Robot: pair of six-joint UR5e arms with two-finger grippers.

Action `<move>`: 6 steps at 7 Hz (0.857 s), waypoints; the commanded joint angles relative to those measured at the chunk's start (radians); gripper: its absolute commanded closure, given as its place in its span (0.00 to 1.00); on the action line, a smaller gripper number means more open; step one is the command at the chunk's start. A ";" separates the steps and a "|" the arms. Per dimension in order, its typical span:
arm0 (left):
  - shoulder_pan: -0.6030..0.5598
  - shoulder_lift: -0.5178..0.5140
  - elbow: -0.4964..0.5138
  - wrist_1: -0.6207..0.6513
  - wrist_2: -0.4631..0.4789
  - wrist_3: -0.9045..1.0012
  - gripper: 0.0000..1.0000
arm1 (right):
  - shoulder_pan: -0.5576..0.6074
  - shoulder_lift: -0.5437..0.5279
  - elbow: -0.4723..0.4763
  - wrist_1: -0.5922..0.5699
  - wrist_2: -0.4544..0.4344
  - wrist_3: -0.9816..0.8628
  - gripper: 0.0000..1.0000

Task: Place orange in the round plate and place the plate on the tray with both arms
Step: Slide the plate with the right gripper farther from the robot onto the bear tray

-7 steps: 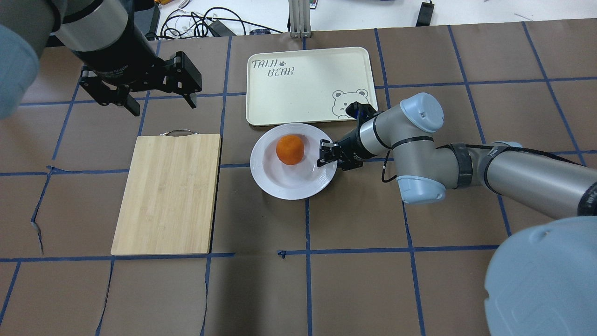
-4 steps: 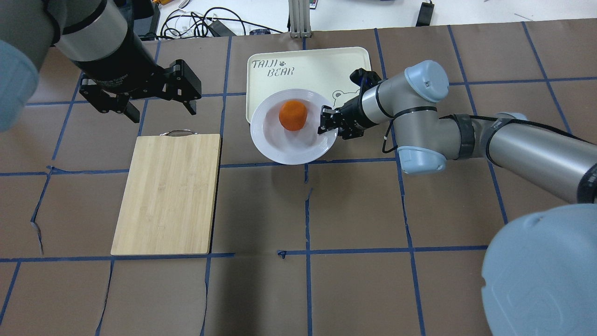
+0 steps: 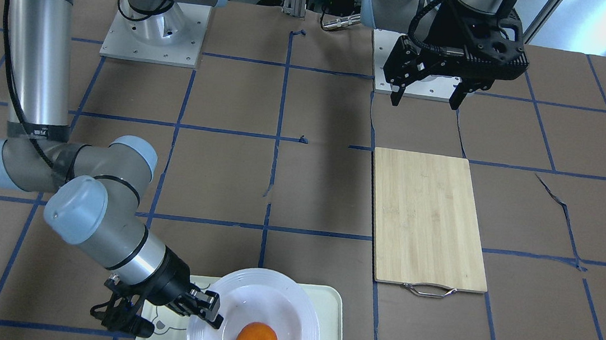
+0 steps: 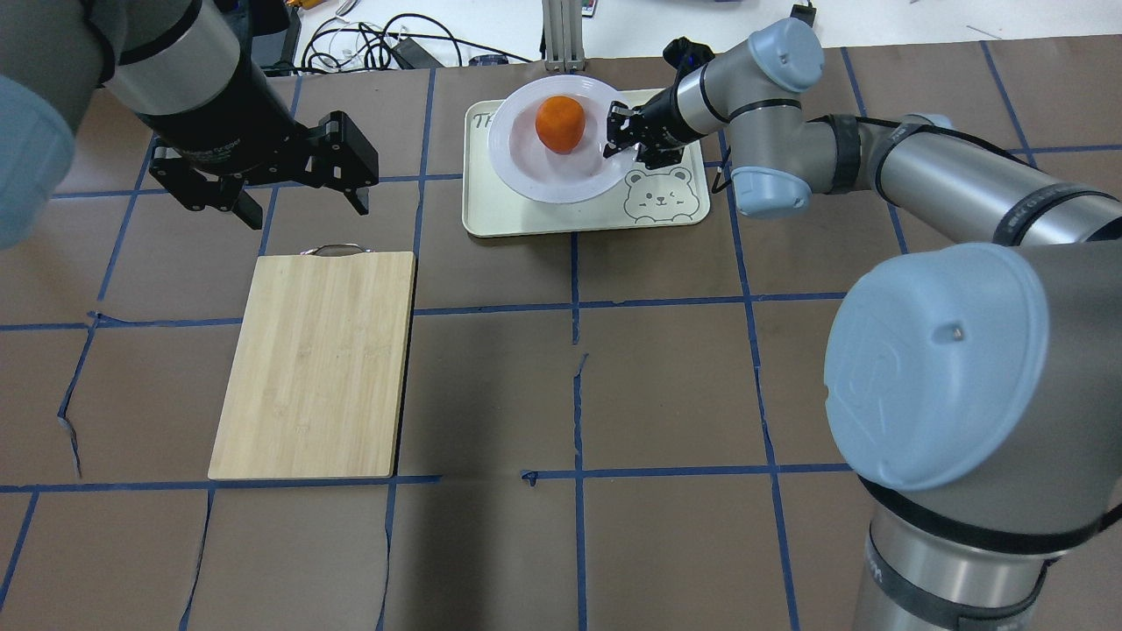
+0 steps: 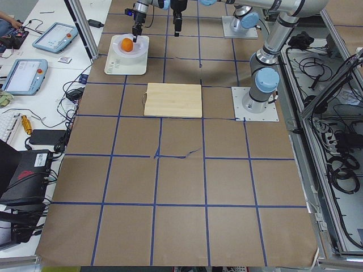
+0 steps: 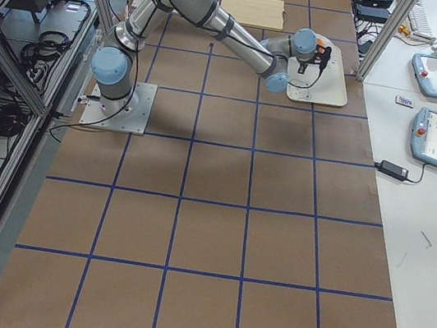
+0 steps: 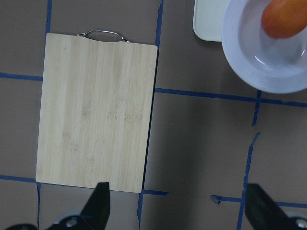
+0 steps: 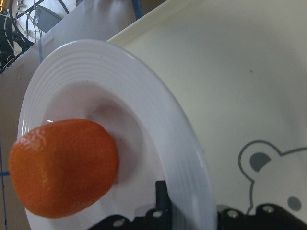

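Across the brown worktop (image 4: 666, 386), the bamboo board (image 4: 316, 364) lies on the robot's left. Its metal handle points to the far edge. Past centre is the cream tray (image 4: 543, 215). Most of its lettering is hidden by the white plate (image 4: 526, 171), and I cannot tell whether plate and tray touch. The left claw (image 4: 305, 209) hovers spread wide high above the worktop, grasping nothing. The right claw (image 4: 615, 131) is clenched on the plate's rim, by the bear face. The orange (image 4: 560, 124) sits in the plate's hollow, its lower edge cut off in the front view.
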 commanded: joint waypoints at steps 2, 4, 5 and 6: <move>0.000 0.000 0.000 0.002 0.001 0.000 0.00 | -0.023 0.077 -0.092 0.056 -0.061 0.000 0.72; 0.005 0.000 0.000 0.002 0.001 0.000 0.00 | -0.025 0.078 -0.089 0.057 -0.063 0.006 0.53; 0.008 0.002 0.000 0.002 0.001 0.002 0.00 | -0.031 0.072 -0.094 0.054 -0.069 0.005 0.17; 0.010 0.000 0.000 0.002 -0.001 0.002 0.00 | -0.048 0.061 -0.103 0.053 -0.123 -0.022 0.00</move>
